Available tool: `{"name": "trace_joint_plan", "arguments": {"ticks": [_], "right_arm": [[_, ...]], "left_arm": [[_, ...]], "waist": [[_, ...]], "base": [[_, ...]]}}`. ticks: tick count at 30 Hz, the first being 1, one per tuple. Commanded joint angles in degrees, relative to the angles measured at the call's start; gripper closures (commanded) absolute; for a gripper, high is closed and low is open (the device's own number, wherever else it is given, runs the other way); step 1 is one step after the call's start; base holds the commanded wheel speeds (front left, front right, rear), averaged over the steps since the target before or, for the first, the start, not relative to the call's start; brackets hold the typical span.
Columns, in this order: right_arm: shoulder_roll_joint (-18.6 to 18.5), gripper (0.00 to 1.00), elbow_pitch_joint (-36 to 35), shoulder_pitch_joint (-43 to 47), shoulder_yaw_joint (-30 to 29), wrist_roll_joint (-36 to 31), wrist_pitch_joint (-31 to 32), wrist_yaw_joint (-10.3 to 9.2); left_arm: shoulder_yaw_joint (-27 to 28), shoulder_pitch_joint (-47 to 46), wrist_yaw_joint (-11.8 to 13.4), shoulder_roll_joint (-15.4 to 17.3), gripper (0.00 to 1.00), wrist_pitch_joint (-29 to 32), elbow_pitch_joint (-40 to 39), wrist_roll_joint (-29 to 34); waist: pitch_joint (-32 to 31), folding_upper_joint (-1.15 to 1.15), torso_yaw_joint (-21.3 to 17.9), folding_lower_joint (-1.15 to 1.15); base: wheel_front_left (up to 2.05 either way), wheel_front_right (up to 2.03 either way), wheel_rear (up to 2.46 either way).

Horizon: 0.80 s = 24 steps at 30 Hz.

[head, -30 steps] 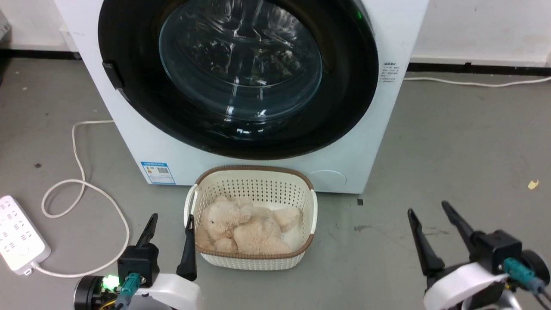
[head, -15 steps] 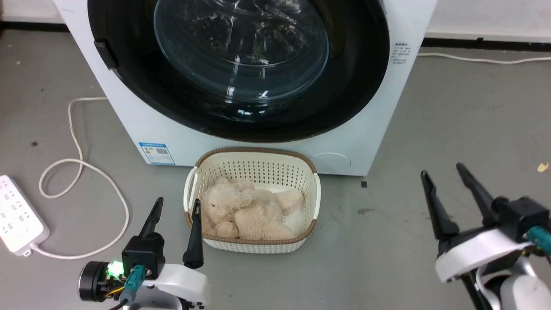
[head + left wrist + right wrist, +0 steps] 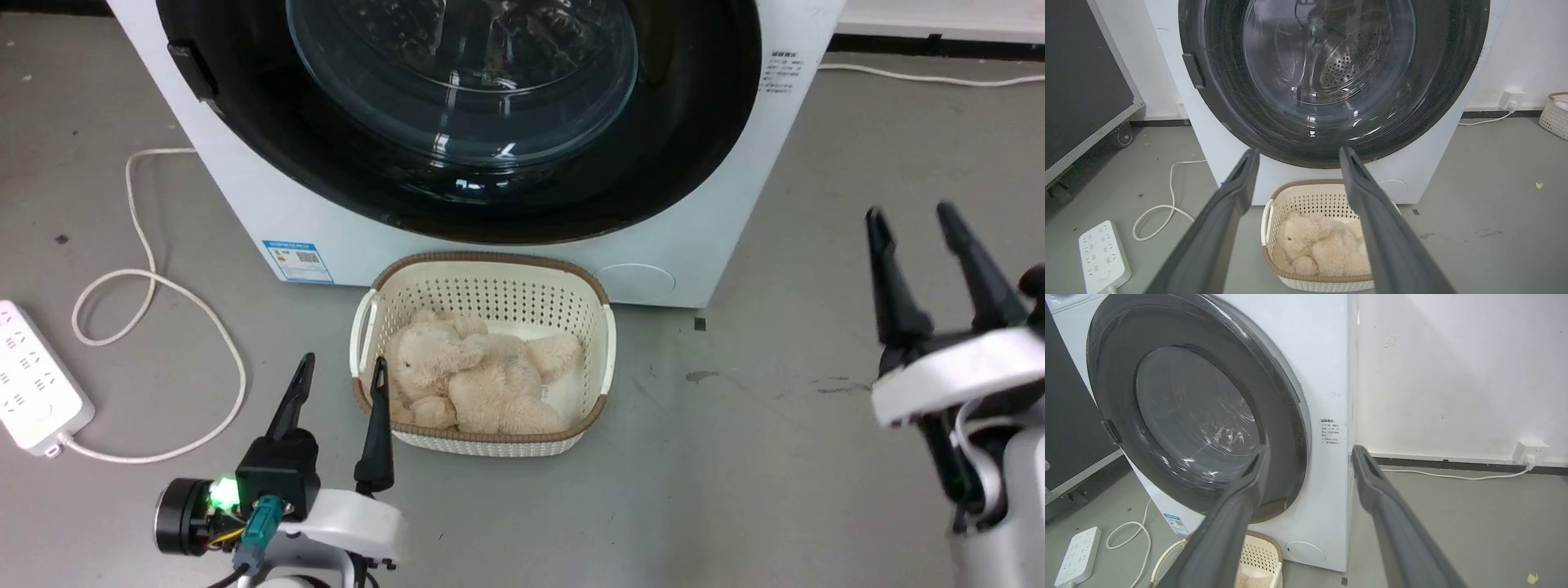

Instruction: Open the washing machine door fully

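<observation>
Left pincer (image 3: pixel 344 359): fingers spread and holding nothing. The cream basket (image 3: pixel 490 445) with a plush toy (image 3: pixel 473 380) sits just ahead and right of its right finger, the washing machine (image 3: pixel 245 204) straight beyond the tips. Right pincer (image 3: pixel 909 211) likewise parted and empty, off the machine's right front corner; the washing machine door (image 3: pixel 461 82) lies ahead and to its left, closed against the front. Blue label (image 3: pixel 298 260) ahead of the left pincer and a block of dark print (image 3: pixel 782 72) ahead-left of the right one — both too small to read.
</observation>
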Motion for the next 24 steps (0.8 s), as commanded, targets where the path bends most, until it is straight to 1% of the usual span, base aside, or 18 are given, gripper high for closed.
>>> {"name": "trace_joint_plan", "arguments": {"ticks": [1, 2, 3, 4, 5, 11, 24], "right_arm": [[-0.59, 0.0, 0.67, -2.26, -0.42, 1.28, 0.41, -0.01], [-0.59, 0.0, 1.08, -3.06, -0.61, 1.96, 0.8, -0.01], [-0.56, 0.2, 1.54, -3.88, -0.87, 2.65, 1.2, -0.01], [-0.6, 0.7, 1.94, -4.71, -1.05, 3.23, 1.61, -0.01], [-0.65, 1.0, 2.35, -5.58, -1.21, 3.73, 1.92, -0.02], [0.54, 1.0, 6.98, -11.1, -3.3, 9.29, 5.31, -0.02], [0.62, 1.0, 18.35, -22.99, -8.84, 23.16, 15.54, -0.02]], "left_arm": [[-0.46, -1.25, 0.42, 0.01, 0.0, -0.66, -0.39, -0.25], [-0.56, -1.34, 0.5, 0.01, 0.0, -0.78, -0.46, -0.26], [-0.66, -1.44, 0.57, 0.01, 0.0, -0.9, -0.54, -0.27], [-0.76, -1.56, 0.64, 0.01, 0.0, -1.02, -0.63, -0.26], [-0.84, -1.68, 0.71, 0.02, 0.0, -1.14, -0.74, -0.24], [-1.23, -2.36, 1.02, 0.28, 0.0, -1.86, -1.09, -0.19], [-3.17, -4.14, 1.89, 0.25, 0.0, -3.42, -2.88, -0.35]], "waist": [[0.4, 0.0, 0.14, 0.0], [0.63, 0.0, 0.19, 0.0], [0.9, 0.0, 0.26, 0.0], [1.22, 0.0, 0.33, 0.0], [1.56, 0.0, 0.37, 0.0], [3.27, 0.0, 0.71, 0.0], [6.94, 0.0, 3.03, 0.0]], "base": [[0.0, 0.0, 0.0], [0.0, 0.0, 0.0], [0.0, 0.0, 0.0], [0.0, 0.0, 0.0], [0.0, 0.0, 0.0], [0.0, 0.0, 0.0], [0.0, 0.0, 0.0]]}}
